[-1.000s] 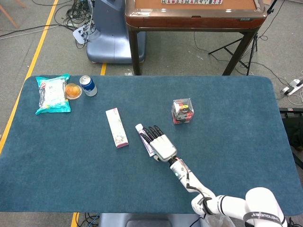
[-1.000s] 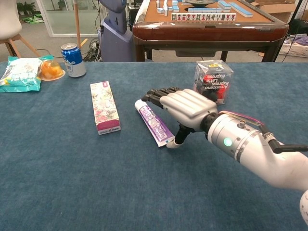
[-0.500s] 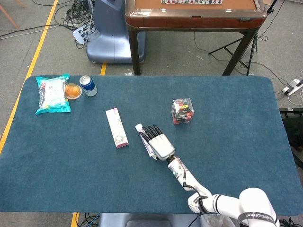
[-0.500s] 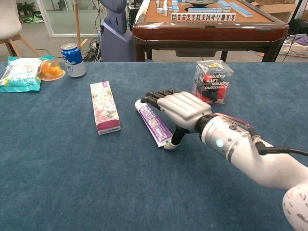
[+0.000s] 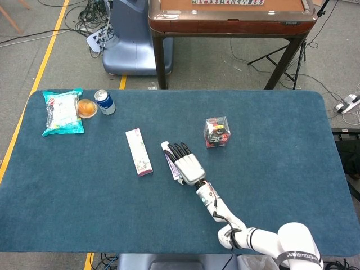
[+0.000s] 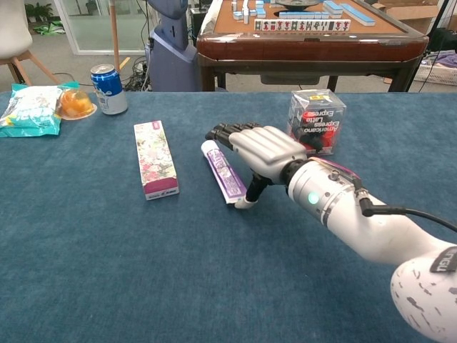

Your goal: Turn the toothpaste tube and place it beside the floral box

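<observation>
grey floor [image 5: 50, 62] with loose cables [image 5: 84, 19], wooden, perhaps mahjong, table [image 5: 230, 19] behind

The clear box [image 6: 315, 118] carries an upside-down label reading "Americano Latte Express"; no other print is legible

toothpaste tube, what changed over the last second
The right hand, fingers draped over the toothpaste tube, slid toward the floral box and swung the tube nearer to parallel with it, narrowing the gap. The tube was never lifted. The floral box, clear coffee box, can and snack bag stayed put.
</observation>
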Robot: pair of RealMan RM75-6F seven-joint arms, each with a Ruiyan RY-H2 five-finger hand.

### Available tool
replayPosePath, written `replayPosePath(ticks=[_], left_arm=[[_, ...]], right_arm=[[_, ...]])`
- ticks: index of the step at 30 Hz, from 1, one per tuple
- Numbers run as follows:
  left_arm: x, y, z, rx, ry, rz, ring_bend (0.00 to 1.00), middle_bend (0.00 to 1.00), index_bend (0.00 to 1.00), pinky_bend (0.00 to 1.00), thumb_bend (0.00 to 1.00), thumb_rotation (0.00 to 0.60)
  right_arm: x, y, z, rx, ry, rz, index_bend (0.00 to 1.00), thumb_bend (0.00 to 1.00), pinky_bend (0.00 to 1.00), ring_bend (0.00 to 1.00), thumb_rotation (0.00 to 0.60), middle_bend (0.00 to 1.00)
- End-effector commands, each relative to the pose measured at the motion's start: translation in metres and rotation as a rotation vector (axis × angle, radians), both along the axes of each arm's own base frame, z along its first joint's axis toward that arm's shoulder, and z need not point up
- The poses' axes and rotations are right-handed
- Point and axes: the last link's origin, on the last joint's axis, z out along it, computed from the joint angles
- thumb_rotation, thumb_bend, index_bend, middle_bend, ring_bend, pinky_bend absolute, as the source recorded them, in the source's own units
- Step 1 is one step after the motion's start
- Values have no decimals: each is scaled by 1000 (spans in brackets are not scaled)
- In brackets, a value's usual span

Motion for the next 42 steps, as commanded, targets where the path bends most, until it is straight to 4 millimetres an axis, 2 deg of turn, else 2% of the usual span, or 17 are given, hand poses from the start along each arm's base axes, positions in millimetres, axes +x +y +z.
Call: replayPosePath(ticks=[1, 13, 18, 22, 25, 31, 42], left_arm=[[-1, 0, 1, 1, -1, 4, 435, 608, 656, 514, 242, 600], [-6, 0, 2, 0, -4, 14, 435, 608, 656, 514, 243, 600], [-5, 0, 0, -9, 4, 10, 435, 608, 656, 514, 242, 600], [-2, 0, -3, -17, 13, -2, 435, 608, 656, 514, 242, 600], [2, 1, -6, -25, 18, -14, 435, 608, 656, 514, 242, 600], [16, 2, -12, -40, 28, -62, 435, 603, 654, 514, 243, 600], [57, 8, -28, -46, 58, -248, 434, 601, 655, 514, 243, 600]], right_arm=[[5, -5, -2, -3, -8, -6, 90, 0, 63, 0, 600, 0], [18, -16, -1, -25, -42, -3, 90, 0, 63, 0, 600, 0], [14, -9, 7, -22, -33, 21, 90, 0, 63, 0, 600, 0], [8, 0, 22, -39, -17, 47, 90, 0, 63, 0, 600, 0], [1, 9, 40, -66, 3, 59, 90, 0, 63, 0, 600, 0], [-20, 34, 90, -131, 82, 69, 90, 0, 63, 0, 600, 0], [-80, 84, 193, -294, 188, -16, 90, 0, 63, 0, 600, 0]])
